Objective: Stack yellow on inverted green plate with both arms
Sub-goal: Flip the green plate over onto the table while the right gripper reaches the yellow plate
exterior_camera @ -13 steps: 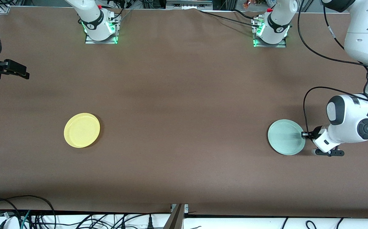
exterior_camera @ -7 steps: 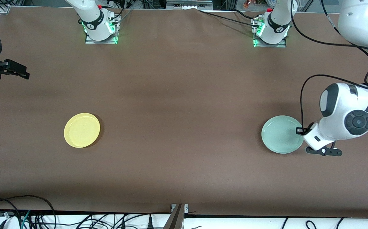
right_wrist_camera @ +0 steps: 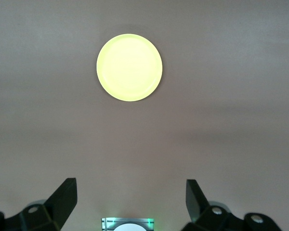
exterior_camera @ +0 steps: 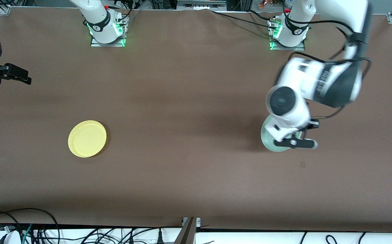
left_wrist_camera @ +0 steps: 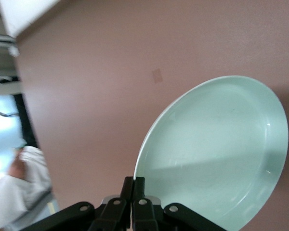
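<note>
Plates, two: small round pale mint-green plastic plate (left_wrist_camera: 216, 154), pinched at its rim by the closed left gripper (left_wrist_camera: 133, 192) and lifted tilted over the left arm's end of the brown table (exterior_camera: 189, 162); small round bright yellow plastic plate (exterior_camera: 87, 138), flat on the table toward the right arm's end. Right gripper (right_wrist_camera: 130, 197): jaws wide apart, empty, waiting with the yellow plate in sight. Risk: thin rim hold may slip while turning, dropping the green plate.

Yellow plate (right_wrist_camera: 129, 67) — open pincer (right_wrist_camera: 130, 197) off to the side
</note>
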